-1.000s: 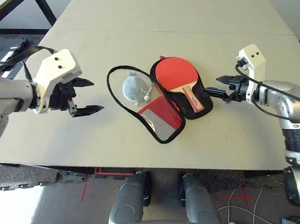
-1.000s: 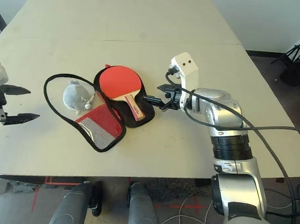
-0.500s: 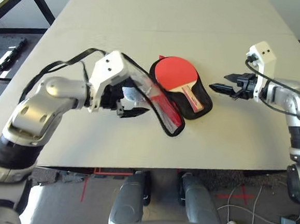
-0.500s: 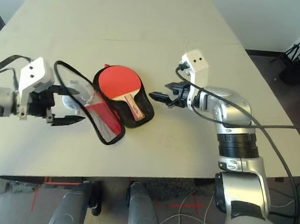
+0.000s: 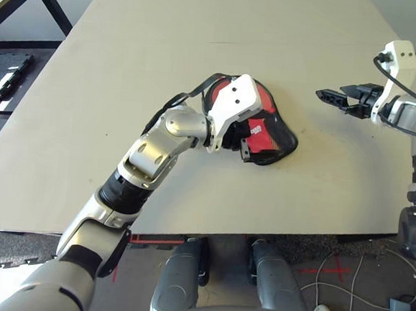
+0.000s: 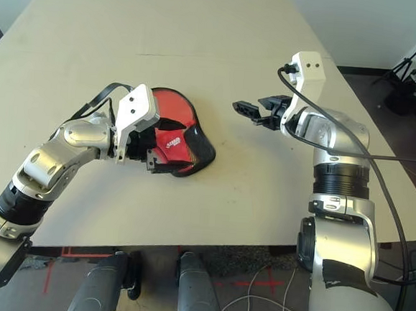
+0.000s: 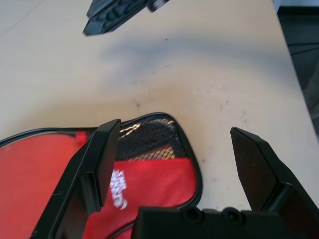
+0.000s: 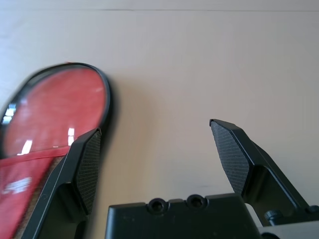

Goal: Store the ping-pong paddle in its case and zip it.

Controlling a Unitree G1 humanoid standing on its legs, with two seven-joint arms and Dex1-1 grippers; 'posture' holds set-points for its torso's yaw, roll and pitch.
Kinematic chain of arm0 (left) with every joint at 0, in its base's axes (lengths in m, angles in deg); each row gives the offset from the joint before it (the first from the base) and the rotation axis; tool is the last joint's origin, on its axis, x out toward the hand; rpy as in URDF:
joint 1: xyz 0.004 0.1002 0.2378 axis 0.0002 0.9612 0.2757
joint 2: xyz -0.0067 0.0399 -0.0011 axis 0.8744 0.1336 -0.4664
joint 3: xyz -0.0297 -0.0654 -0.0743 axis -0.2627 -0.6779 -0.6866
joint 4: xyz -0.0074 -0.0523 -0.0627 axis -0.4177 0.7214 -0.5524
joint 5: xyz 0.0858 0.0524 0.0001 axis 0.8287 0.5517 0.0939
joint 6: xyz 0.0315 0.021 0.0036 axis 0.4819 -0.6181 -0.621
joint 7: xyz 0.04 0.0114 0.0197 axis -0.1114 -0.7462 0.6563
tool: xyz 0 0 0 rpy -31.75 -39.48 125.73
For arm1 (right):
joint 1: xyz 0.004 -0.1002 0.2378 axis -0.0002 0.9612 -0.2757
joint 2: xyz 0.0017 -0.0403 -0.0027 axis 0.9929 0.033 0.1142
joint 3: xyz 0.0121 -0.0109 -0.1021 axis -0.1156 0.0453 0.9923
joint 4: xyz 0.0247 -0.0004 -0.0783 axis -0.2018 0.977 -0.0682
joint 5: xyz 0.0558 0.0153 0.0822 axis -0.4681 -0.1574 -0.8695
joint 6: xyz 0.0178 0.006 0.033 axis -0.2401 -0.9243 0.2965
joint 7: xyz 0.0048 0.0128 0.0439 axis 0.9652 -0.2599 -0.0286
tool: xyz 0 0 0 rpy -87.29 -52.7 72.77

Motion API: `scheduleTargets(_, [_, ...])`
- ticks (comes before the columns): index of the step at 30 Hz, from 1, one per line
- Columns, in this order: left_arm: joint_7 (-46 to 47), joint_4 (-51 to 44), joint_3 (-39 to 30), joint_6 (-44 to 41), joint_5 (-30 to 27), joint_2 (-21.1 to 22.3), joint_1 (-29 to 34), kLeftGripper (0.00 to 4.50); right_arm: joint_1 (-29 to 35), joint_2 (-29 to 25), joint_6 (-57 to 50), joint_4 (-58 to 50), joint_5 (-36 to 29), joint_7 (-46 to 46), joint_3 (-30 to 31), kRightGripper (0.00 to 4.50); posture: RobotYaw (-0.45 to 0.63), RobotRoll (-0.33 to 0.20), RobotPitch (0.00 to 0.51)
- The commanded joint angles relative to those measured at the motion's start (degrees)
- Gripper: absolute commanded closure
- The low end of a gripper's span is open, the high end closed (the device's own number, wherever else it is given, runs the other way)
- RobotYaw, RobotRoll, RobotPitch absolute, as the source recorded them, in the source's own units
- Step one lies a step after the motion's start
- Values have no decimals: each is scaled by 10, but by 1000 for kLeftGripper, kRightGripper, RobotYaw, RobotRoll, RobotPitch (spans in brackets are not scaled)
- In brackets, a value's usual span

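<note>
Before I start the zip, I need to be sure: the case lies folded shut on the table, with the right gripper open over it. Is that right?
Not quite: the left gripper is the one open over the case, as the right eye view shows. The case does lie folded shut on the table.

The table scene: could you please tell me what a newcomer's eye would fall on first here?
Most likely the red case with its black edging, lying on the pale table a little left of centre in the right eye view. Next, the left gripper, open over the case near its white logo. The right gripper, also open, hovers over bare table to the case's right.
</note>
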Motion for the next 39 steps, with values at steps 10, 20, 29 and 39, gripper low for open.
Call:
scheduleTargets(10, [-13, -44, -46, -19, -8, 57, 43, 0, 27, -15, -121, 58, -25, -131, 38, 12, 10, 0, 184])
scheduleTargets(20, [-12, -65, -52, -38, -13, 71, 54, 0, 60, 19, -153, 22, -31, -145, 70, 12, 19, 0, 195])
scheduleTargets(29, [-13, -71, -52, -46, -14, 72, 57, 0, 47, 62, -147, 46, -18, -122, 78, 12, 21, 0, 204])
scheduleTargets(39, [-16, -68, -49, -49, -13, 71, 52, 0, 25, 98, -139, 112, -9, -75, 68, 159, 18, 0, 206])
